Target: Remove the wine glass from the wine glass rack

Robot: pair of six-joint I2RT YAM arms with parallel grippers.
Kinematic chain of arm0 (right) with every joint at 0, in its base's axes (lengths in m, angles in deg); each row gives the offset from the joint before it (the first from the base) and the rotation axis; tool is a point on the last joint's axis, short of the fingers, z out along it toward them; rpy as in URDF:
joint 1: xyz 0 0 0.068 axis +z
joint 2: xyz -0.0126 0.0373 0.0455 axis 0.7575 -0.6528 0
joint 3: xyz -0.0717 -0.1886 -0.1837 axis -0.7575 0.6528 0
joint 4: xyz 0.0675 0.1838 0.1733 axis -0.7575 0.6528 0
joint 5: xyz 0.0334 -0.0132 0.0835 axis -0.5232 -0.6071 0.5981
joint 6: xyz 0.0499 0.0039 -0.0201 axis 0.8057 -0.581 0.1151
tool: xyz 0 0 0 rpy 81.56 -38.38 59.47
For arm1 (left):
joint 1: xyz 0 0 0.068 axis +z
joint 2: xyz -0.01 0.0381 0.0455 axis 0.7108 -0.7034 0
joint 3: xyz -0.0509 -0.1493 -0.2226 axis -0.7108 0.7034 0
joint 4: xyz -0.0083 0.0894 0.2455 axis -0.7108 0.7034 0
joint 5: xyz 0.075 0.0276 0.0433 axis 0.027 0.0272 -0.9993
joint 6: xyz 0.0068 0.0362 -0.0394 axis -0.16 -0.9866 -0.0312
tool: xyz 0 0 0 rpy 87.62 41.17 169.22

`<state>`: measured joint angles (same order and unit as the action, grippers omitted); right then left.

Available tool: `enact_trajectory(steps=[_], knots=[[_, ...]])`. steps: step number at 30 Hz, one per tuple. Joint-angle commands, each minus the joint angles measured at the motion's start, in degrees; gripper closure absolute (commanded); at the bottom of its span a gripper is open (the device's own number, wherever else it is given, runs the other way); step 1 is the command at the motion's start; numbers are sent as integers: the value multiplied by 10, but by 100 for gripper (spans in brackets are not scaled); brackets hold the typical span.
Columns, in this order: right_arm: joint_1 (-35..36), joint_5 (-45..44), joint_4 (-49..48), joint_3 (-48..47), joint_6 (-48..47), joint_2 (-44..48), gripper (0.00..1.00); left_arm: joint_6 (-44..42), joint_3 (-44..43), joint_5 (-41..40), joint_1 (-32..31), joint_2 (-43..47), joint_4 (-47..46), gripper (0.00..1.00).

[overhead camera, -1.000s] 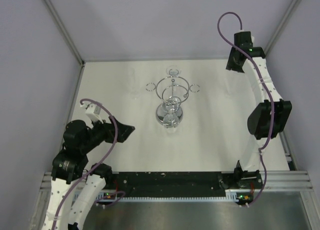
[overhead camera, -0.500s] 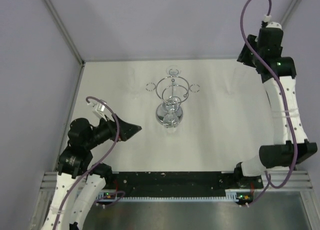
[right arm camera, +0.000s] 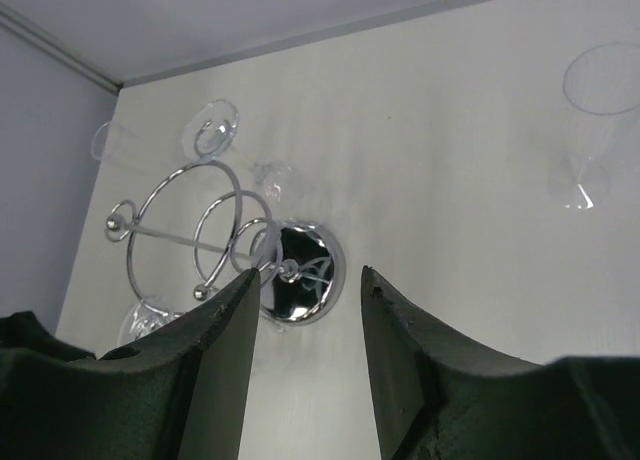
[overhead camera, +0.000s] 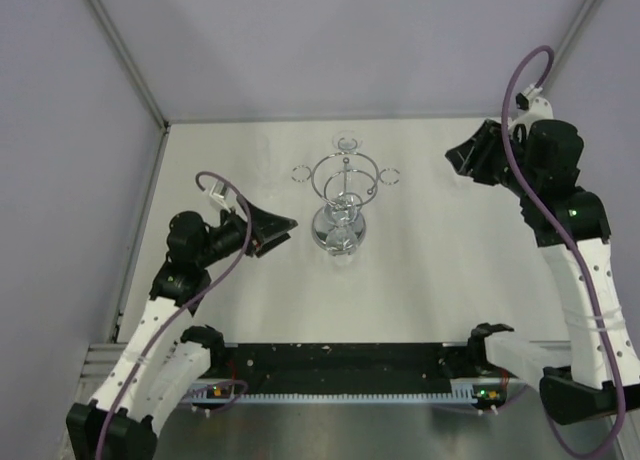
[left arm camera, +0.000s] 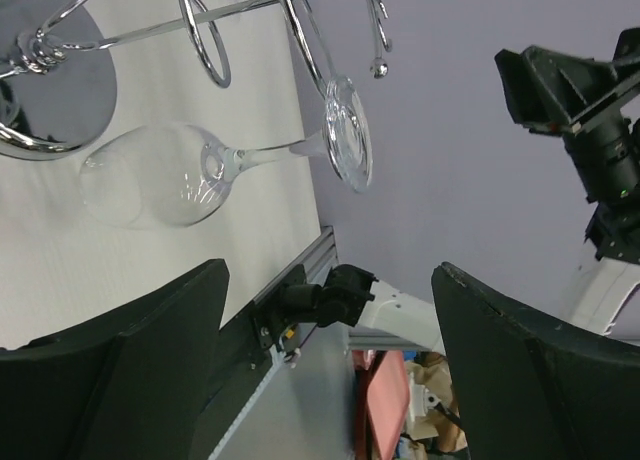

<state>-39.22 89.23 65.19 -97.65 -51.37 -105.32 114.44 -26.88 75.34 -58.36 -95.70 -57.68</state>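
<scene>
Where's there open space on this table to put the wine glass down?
The widest bare patch of table lies between the base of the rack and the near rail, running right. It is crowded beside the rack, where the left gripper sits close, and a clear glass stands toward the far right.

Wine glass rack (overhead camera: 343, 195) stands mid-bench (overhead camera: 430, 270), just ahead of left hand (overhead camera: 283, 227) and far ahead-left of right hand (right arm camera: 305, 370). Wine glass (left arm camera: 180, 175) hangs from a rack ring, directly before left hand. Second glass (right arm camera: 598, 130) sits ahead-right of right hand.
</scene>
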Motion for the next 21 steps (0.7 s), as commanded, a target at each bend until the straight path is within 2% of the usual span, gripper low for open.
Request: enact_trajectory(steps=[1,3,9,16,21], knots=[[17,38,-51,27,21,66,55,96,2,21,-19,-73,-183,12],[29,49,-63,50,38,86,55,114,-8,14,-36,-107,-218,14],[37,105,-93,118,78,142,55,103,-68,-19,-81,-196,-212,25],[58,102,-83,123,75,169,55,130,-71,-48,-86,-236,-251,40],[65,100,-83,118,72,172,55,146,-71,-50,-98,-262,-280,45]])
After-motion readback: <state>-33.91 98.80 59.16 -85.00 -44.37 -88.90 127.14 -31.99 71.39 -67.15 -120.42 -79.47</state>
